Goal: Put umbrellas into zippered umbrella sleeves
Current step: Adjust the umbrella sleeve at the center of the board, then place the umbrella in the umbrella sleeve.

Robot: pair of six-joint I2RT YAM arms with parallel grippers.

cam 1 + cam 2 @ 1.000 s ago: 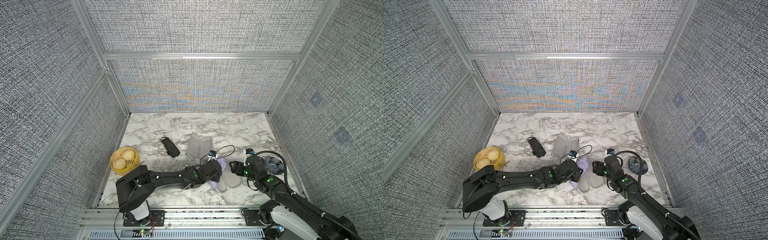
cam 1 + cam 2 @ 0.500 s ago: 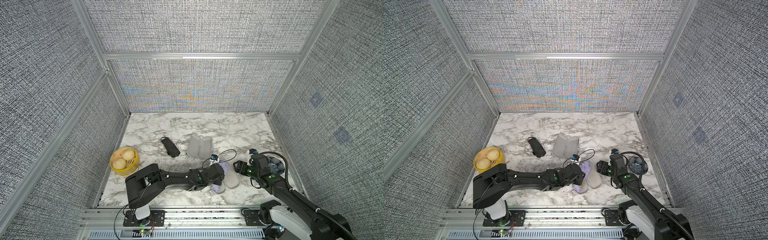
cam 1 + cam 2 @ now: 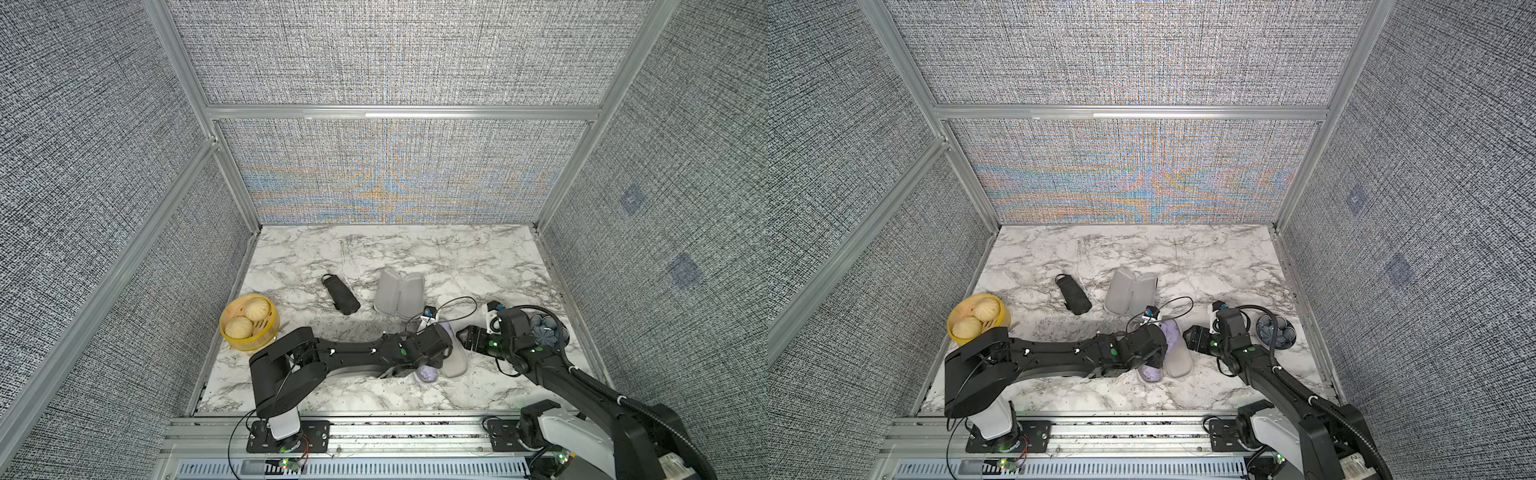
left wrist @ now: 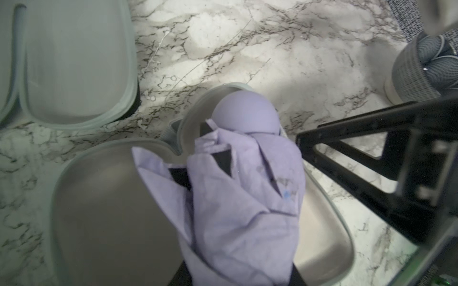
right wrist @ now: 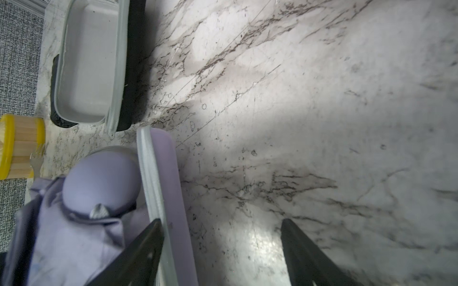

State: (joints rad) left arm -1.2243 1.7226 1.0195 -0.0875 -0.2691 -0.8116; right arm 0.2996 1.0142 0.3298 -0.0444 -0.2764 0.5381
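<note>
Crumpled lavender cloth, folded in loose pleats with dark lining showing in the gaps, makes up the lavender umbrella (image 4: 247,198). Its smooth, domed knob sits inside the rounded far end of one half of the lavender case (image 4: 106,198), and the fabric spills across the hinge over the other half. The case lies opened flat, near the front edge and right of the table's middle. It is a stiff oblong shell with matte grey lining and a pale zip band round the rim.

The left gripper (image 4: 238,274) is clamped on the umbrella's near end, a black finger on each side of the bundle. The right gripper (image 5: 221,222) stands with its jaws spread wide and holds nothing. One finger is on the inner side of the case's smooth lavender wall, the other over bare stone.

Farther back, a second case (image 3: 399,293) lies open, black outside and grey inside. Left of it is a black umbrella (image 3: 340,294), tightly rolled. A yellow basket (image 3: 248,322) with two pale buns stands at the left edge, and a ribbed grey tub (image 3: 544,330) at the right. All of it rests on a glossy white marble table (image 3: 415,249) with dark veins.
</note>
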